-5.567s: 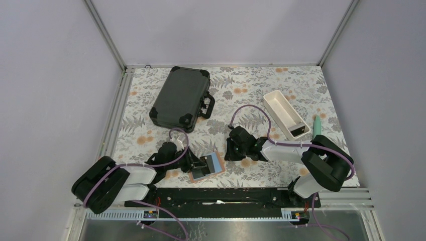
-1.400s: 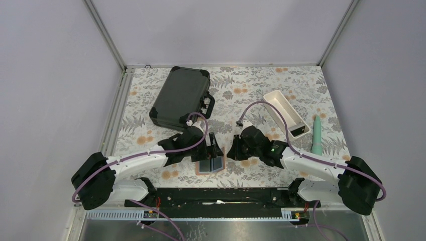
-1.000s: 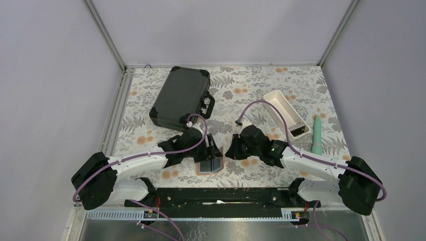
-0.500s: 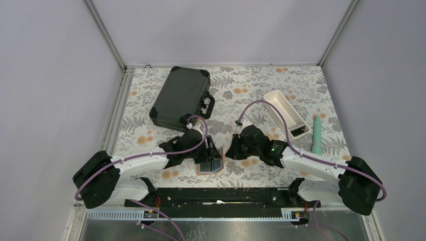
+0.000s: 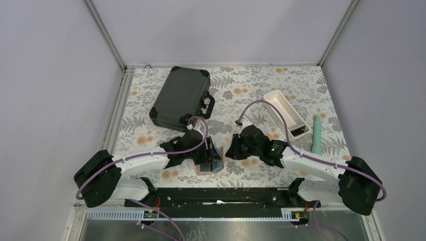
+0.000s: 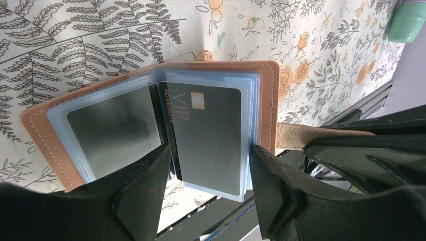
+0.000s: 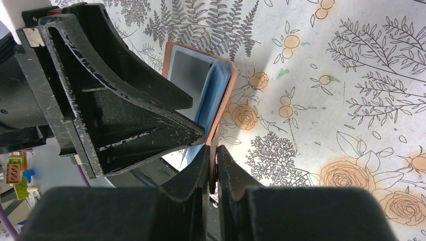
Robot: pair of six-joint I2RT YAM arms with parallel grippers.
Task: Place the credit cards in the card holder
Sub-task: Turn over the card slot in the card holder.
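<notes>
The card holder (image 6: 45, 131) lies open on the floral table, tan outside and pale blue inside, also seen as the card holder (image 5: 201, 171) in the top view. A black VIP credit card (image 6: 208, 130) lies in its right sleeve, its inner edge over the spine. A second dark credit card (image 6: 113, 131) fills the left pocket. My left gripper (image 6: 208, 188) is open, one finger close beside each long side of the VIP card and its sleeve. My right gripper (image 7: 213, 160) is shut on the holder's tan strap (image 6: 321, 136) and keeps the right cover (image 7: 223, 103) raised.
A large black hard case (image 5: 181, 98) lies at the back left. A long white tray (image 5: 281, 108) stands at the back right with a dark item in its near end. A teal cylinder (image 5: 317, 133) lies beside it. The black base rail (image 5: 216, 195) runs just below the holder.
The left gripper's jaws have widened around the VIP card and its sleeve over the last few seconds. Earlier, both arms reached in from near their bases. The right gripper has stayed still lately.
</notes>
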